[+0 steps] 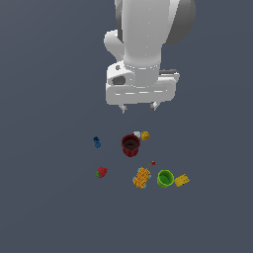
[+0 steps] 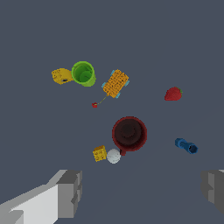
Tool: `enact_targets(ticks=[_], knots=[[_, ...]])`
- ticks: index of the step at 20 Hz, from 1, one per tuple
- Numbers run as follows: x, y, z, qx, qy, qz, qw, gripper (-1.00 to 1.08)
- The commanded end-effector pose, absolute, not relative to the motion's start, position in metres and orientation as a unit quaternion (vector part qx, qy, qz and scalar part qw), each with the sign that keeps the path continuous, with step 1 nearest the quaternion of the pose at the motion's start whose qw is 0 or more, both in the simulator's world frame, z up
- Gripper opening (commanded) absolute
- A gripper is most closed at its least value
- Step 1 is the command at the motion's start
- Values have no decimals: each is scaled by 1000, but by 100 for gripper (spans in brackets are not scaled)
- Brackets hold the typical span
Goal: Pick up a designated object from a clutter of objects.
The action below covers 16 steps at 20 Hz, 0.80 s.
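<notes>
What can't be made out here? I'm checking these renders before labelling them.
- Arm: cut off by the exterior view's top edge.
- Gripper: fingertips run off the wrist view's edge.
- Tiny red bit: too small to identify.
- White ball: partly hidden behind dark red cup.

In the exterior view the cup (image 1: pixel 130 146) sits mid-frame, a small cube (image 1: pixel 145 135) at its upper right. Lower right, another cup (image 1: pixel 165 178) stands between the speckled block (image 1: pixel 142 177) and the blocky piece (image 1: pixel 182 180). The strawberry (image 1: pixel 102 172) lies lower left.
</notes>
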<state>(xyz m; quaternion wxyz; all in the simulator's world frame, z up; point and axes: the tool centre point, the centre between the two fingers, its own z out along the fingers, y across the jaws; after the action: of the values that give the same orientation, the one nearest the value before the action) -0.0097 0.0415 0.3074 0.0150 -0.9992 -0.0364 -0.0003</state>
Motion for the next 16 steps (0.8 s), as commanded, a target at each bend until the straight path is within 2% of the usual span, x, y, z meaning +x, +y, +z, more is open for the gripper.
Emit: enact_targets(ticks=[1, 16], knots=[[-10, 41, 307, -999, -36, 0, 15, 100], [0, 28, 303, -999, -24, 1, 22, 100]])
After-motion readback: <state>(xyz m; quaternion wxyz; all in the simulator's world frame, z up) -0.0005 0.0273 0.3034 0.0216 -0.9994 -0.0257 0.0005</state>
